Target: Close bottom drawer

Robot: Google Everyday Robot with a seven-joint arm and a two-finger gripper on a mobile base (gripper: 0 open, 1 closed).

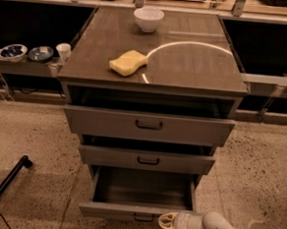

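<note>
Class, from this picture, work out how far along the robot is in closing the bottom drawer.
Done: the gripper sits at the front panel of the bottom drawer, right of its handle. In hand: lining up to push; contact is unclear. Left: the whole push, since the drawer stands far out, inside exposed.

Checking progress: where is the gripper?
Low in the camera view, right of centre, the gripper is at the front of the open bottom drawer, just right of its handle.
</note>
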